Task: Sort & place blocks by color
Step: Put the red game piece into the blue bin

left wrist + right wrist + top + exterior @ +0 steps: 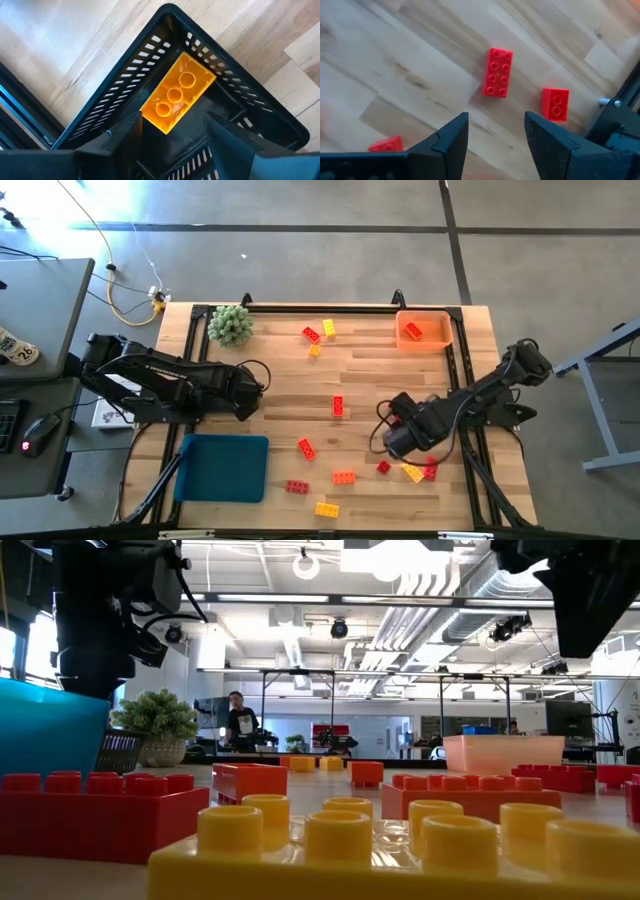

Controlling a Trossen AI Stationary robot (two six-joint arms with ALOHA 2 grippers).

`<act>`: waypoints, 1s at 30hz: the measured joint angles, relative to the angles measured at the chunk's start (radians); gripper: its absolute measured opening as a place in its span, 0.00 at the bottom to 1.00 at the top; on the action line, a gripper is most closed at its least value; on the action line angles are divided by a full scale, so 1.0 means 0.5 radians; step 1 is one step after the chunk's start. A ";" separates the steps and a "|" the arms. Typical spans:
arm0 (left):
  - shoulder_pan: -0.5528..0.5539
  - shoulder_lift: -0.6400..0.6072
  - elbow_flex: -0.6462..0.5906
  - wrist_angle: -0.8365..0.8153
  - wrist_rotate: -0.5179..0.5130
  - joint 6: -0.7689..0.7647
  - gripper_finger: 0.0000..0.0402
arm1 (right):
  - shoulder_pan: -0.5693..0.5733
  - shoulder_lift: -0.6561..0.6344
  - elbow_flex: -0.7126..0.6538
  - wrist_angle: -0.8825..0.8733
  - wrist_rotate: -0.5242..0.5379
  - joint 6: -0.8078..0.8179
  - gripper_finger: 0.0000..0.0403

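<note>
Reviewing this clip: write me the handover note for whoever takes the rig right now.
Left gripper: open over the black slotted basket, an orange block lying inside it, apparently just let go.
Right gripper: open, empty, above loose red blocks on the right side of the table.
Done: at least one orange block in the black basket; a red block in the orange tray.
Left: red, orange and yellow blocks are scattered across the wood; the blue tray looks empty.

wooden table (370,375) carries scattered blocks (338,406), trays (222,468), plant ball (230,326).
</note>
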 joint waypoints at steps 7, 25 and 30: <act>0.000 0.001 0.098 -0.002 0.024 0.088 0.50 | 0.026 0.000 -0.256 0.043 0.002 0.084 0.45; 0.000 0.001 0.476 -0.004 0.020 0.375 0.50 | -0.345 -0.170 -0.698 0.734 -0.212 -0.337 0.45; 0.000 0.001 0.482 -0.009 0.020 0.384 0.50 | -0.461 -0.171 -0.773 0.973 -0.289 -0.526 0.45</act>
